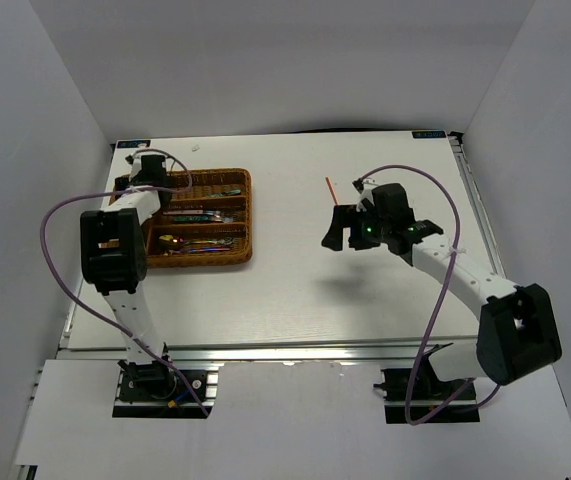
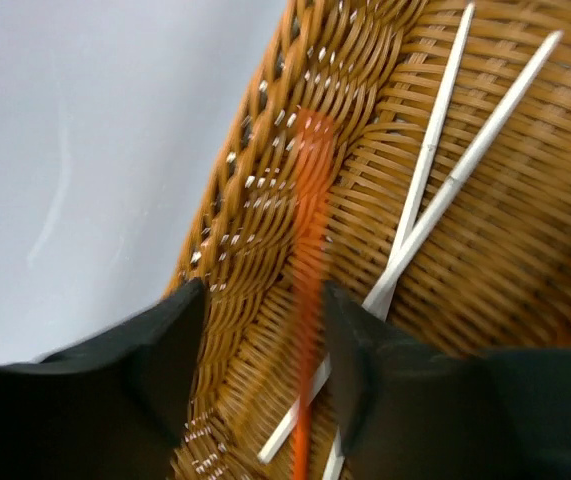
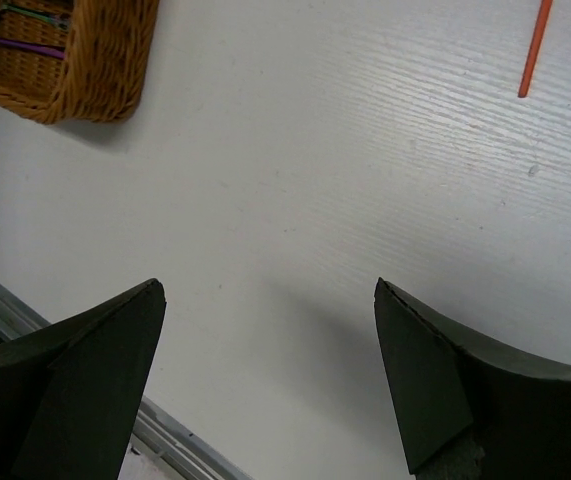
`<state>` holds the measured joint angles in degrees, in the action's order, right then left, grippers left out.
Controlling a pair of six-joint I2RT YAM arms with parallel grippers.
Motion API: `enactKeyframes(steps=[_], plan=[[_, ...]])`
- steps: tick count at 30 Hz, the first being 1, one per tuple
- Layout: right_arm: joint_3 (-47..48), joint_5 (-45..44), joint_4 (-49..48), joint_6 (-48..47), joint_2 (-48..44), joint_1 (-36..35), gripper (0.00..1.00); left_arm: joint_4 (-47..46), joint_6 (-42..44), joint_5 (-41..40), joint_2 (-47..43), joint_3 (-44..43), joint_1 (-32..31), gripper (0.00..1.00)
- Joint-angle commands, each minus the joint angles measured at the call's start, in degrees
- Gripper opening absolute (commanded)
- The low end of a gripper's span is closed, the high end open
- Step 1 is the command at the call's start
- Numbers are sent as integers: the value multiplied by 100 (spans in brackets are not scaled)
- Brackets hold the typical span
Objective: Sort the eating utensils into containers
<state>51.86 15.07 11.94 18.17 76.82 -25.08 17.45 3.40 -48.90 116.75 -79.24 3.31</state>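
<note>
The brown wicker tray (image 1: 247,220) sits at the left of the table. My left gripper (image 1: 146,178) hangs over its far left crosswise section. In the left wrist view the left gripper (image 2: 265,292) is open, and a blurred red-orange chopstick (image 2: 310,250) stands loose between the fingers, close to the right finger (image 2: 365,370). Two thin white sticks (image 2: 435,190) lie crossed on the tray floor (image 2: 495,260). A second red-orange chopstick (image 1: 331,187) lies on the table, also in the right wrist view (image 3: 535,50). My right gripper (image 1: 349,233) is open and empty above the table (image 3: 270,285).
Silver cutlery (image 1: 203,213) and spoons (image 1: 190,242) lie in the tray's long sections. The tray's corner (image 3: 105,60) shows in the right wrist view. The table's near metal edge (image 3: 165,440) runs below the right fingers. White walls enclose the table.
</note>
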Motion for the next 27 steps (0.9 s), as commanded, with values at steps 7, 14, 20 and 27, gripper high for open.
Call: enactKeyframes(steps=[7,14,20,27], plan=[[1010,-1179,256,-375,975,38,89,-14,-761,776,-1663,32,-32,85],[2529,-2236,1072,-894,2799,30,89,566,-1770,2373,-3129,312,-32,98],[4138,-2465,1319,-1123,4314,47,79,646,-2221,3315,-4622,1260,-32,98],[6361,-2640,2055,-1316,6036,126,50,382,-2300,4186,-5987,2413,-24,98]])
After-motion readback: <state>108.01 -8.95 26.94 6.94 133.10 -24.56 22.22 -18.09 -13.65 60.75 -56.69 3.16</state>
